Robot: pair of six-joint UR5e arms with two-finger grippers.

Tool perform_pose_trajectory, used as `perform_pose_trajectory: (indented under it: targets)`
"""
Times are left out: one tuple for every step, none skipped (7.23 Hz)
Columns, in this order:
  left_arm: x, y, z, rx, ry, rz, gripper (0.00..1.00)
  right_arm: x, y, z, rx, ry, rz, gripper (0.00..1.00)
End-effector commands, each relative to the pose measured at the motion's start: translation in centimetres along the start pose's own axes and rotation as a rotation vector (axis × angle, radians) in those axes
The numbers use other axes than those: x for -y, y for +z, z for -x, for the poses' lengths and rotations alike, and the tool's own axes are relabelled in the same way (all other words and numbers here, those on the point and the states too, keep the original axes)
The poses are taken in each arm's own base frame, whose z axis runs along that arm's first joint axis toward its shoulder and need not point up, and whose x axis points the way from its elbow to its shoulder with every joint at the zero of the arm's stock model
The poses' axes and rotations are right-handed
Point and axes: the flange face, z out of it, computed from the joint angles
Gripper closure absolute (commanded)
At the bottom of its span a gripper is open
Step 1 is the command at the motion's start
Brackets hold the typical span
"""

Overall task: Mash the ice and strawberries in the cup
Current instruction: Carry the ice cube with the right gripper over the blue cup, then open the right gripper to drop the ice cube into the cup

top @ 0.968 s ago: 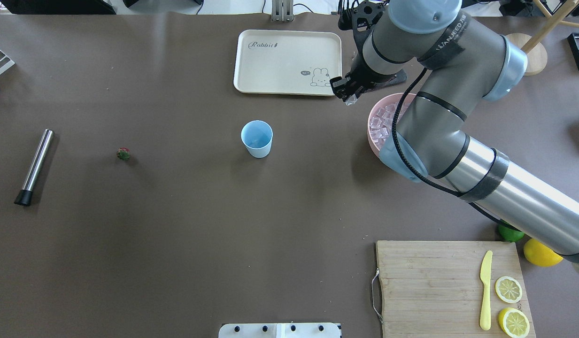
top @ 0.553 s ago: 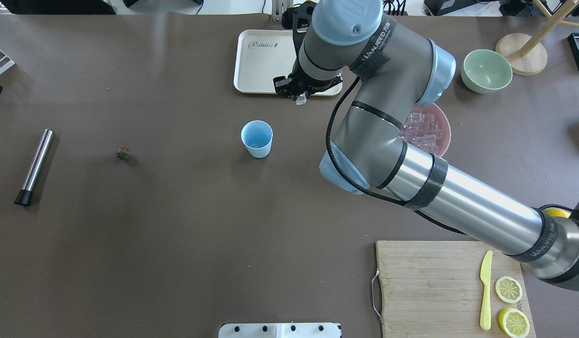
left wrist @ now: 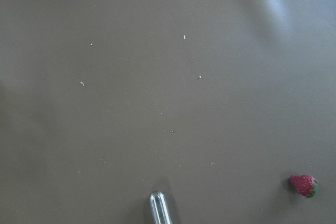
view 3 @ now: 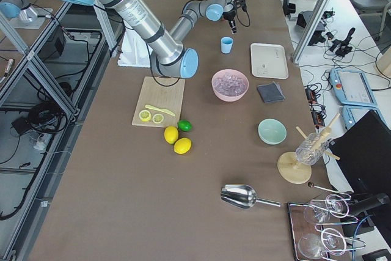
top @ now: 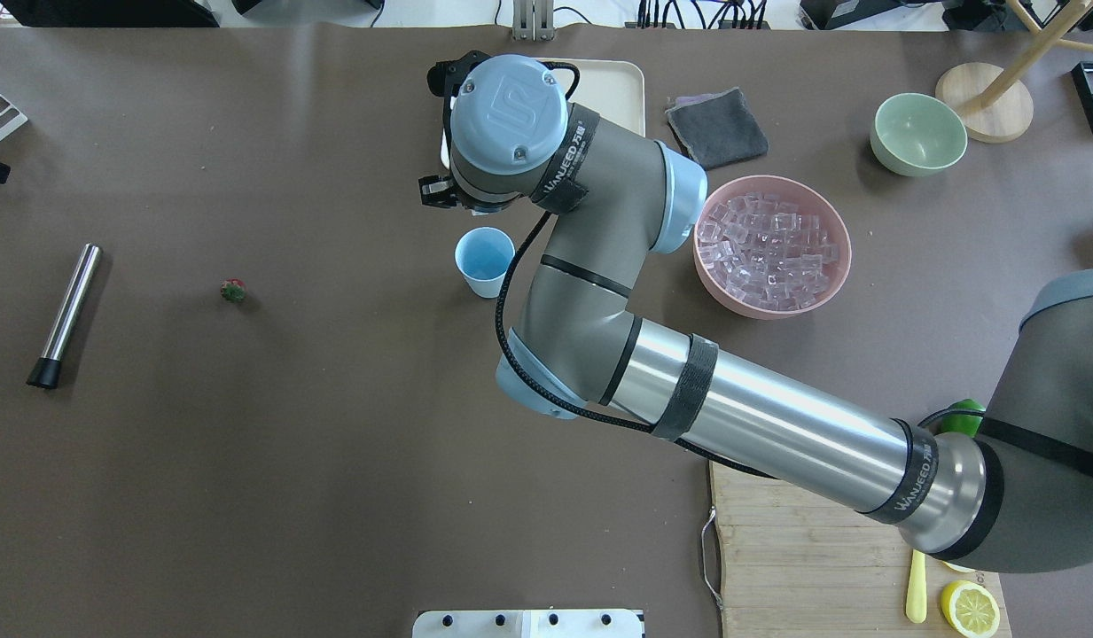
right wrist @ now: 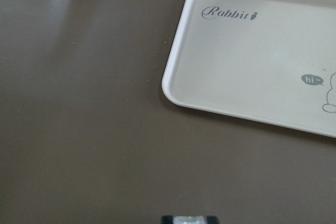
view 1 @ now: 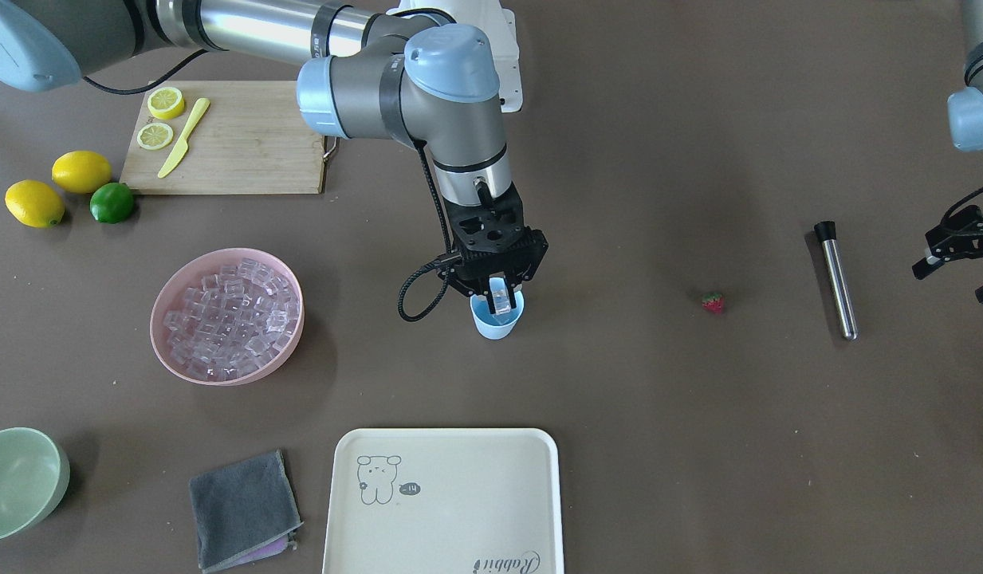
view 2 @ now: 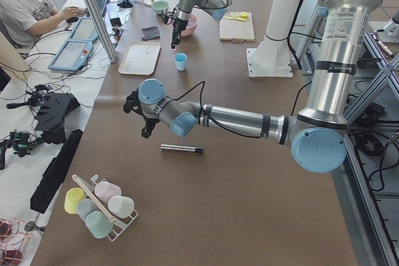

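The light-blue cup (view 1: 495, 323) stands mid-table, also in the overhead view (top: 484, 259). My right gripper (view 1: 503, 295) is shut on one clear ice cube (view 1: 503, 304) and holds it just over the cup's rim; in the overhead view my wrist hides it. More ice (view 1: 232, 315) fills the pink bowl (view 1: 158, 296). The tiny red strawberry (view 1: 713, 302) lies alone on the table, also in the left wrist view (left wrist: 303, 185). My left gripper (view 1: 960, 277) hangs open and empty beyond the strawberry, near the table's end.
A steel muddler (view 1: 837, 279) lies between the strawberry and my left gripper. A cream tray (view 1: 443, 502), grey cloth (view 1: 242, 509) and green bowl (view 1: 21, 478) lie along the operators' side. A cutting board (view 1: 244, 143) with lemon slices and knife, whole lemons and a lime are near my base.
My right arm has swung left from the pink bowl with the ice cube, past the tray, to above the cup. The pink bowl is uncovered now.
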Motion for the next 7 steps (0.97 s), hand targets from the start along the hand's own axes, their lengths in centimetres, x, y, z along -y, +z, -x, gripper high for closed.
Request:
perform_pose_trajectory:
  targets:
    - [-0.1, 0.2, 0.0, 0.0, -0.001, 0.005, 0.03, -1.1, 1.9, 0.8, -0.023, -0.009, -0.022, 1.0]
    - [-0.1, 0.7, 0.0, -0.002, -0.001, 0.012, 0.03, -2.9, 3.6, 1.0, -0.045, -0.022, -0.004, 1.0]
    - [0.1, 0.6, -0.2, -0.005, 0.004, 0.01, 0.03, -2.9, 3.3, 1.5, -0.044, -0.025, -0.013, 1.0]
    - [0.2, 0.5, -0.4, -0.005, 0.005, 0.007, 0.03, -3.6, 3.9, 1.4, -0.05, -0.038, -0.004, 1.0]
    - [0.2, 0.6, -0.3, -0.004, 0.004, 0.009, 0.03, -3.5, 3.7, 1.6, -0.046, -0.039, -0.006, 1.0]
    - [0.2, 0.7, -0.2, -0.003, 0.002, 0.012, 0.03, -3.8, 3.9, 1.3, -0.049, -0.039, -0.003, 1.0]
    - [0.5, 0.6, -0.4, -0.005, 0.005, 0.007, 0.03, -4.7, 4.8, 0.5, -0.062, -0.03, 0.007, 1.0]
